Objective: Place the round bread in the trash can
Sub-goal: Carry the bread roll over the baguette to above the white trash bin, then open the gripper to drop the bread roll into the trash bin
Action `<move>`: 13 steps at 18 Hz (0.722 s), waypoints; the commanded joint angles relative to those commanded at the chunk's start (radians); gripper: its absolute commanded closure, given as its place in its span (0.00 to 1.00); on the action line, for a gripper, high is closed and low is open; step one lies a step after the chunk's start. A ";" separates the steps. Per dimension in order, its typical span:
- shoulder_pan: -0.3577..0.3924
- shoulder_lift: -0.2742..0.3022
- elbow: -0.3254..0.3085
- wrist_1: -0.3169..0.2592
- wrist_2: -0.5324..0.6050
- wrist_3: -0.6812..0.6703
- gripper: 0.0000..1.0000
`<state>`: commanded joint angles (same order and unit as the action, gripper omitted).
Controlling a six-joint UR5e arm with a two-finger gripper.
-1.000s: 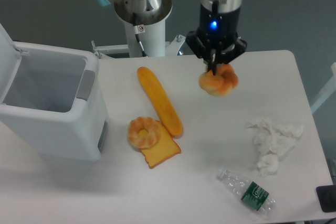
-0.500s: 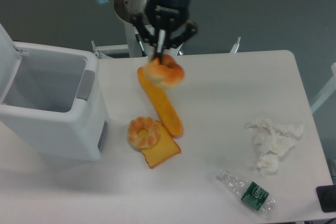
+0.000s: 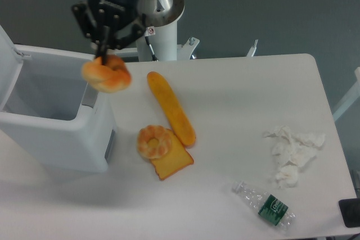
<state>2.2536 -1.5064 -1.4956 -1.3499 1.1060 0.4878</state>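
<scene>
My gripper [image 3: 103,59] is shut on the round bread [image 3: 106,75], a glossy golden-orange knotted bun hanging in the air. The bun hangs over the right rim of the trash can [image 3: 53,116], a boxy white bin with a grey open cavity [image 3: 48,91] and a grey side panel. The bin's white lid [image 3: 7,49] stands open at the far left.
On the table lie a long orange baguette [image 3: 171,108], a paler ring-shaped roll [image 3: 154,141], a bread slice [image 3: 171,160], crumpled white tissue [image 3: 292,153] and a flattened plastic bottle [image 3: 264,204]. A dark object [image 3: 351,212] sits at the front right corner. The arm's base [image 3: 153,12] stands behind.
My gripper has carried the round bread leftwards, from above the right-middle of the table, past the baguette's far end, to the trash can's right rim. Nothing else moved.
</scene>
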 joint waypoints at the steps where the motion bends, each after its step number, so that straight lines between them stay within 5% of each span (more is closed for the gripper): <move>1: -0.014 0.000 -0.002 0.000 0.000 0.000 1.00; 7: -0.103 -0.003 -0.038 0.002 -0.009 0.002 1.00; 13: -0.112 -0.006 -0.061 0.000 -0.046 0.002 1.00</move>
<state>2.1414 -1.5125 -1.5570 -1.3499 1.0600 0.4893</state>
